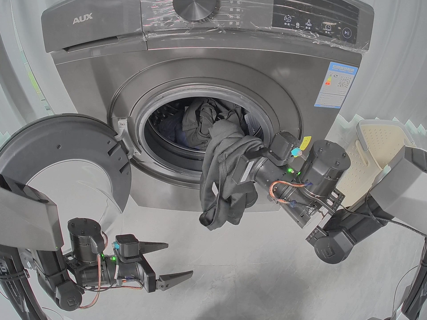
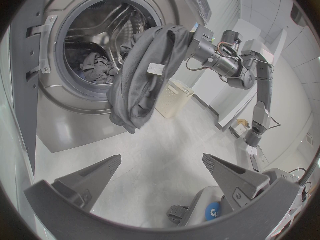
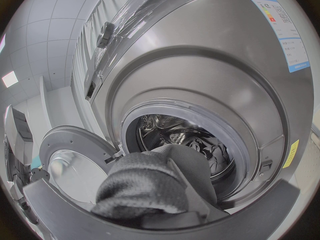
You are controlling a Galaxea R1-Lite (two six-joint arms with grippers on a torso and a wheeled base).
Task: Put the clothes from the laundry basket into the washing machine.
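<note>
While the right end effector (image 1: 242, 161) held a dark garment (image 1: 222, 183) at the mouth of the washer (image 1: 275, 81), at the centre of the head view, most of that cloth hung outside the drum, trailing past the lower lip (image 1: 173, 154) of the opening toward the floor (image 1: 258, 267). Its fingers were buried in the folds and looked closed on the cloth. The main risk was a release from there: the hanging weight would likely pull the garment out onto the floor instead of in. A push deeper could also drag the tail against the lip, where it might snag or fold back; whether cloth and lip already touched could not be told. Clothes (image 1: 200, 116) already lay heaped in the drum near the front, so the new piece could bunch against them and spill back out. The wrist sat close to the right side of the ring, and a sideways drift could knock it there. Room was better toward the left of the opening, where the drum looked emptier. The door (image 1: 66, 152) stood swung wide at the left, well apart from the arm. The left end effector (image 1: 178, 259) sat low at the lower left, jaws spread wide, holding nothing, clear of the cloth. The basket (image 1: 378, 147) stood at the right edge, just behind the right arm.
</note>
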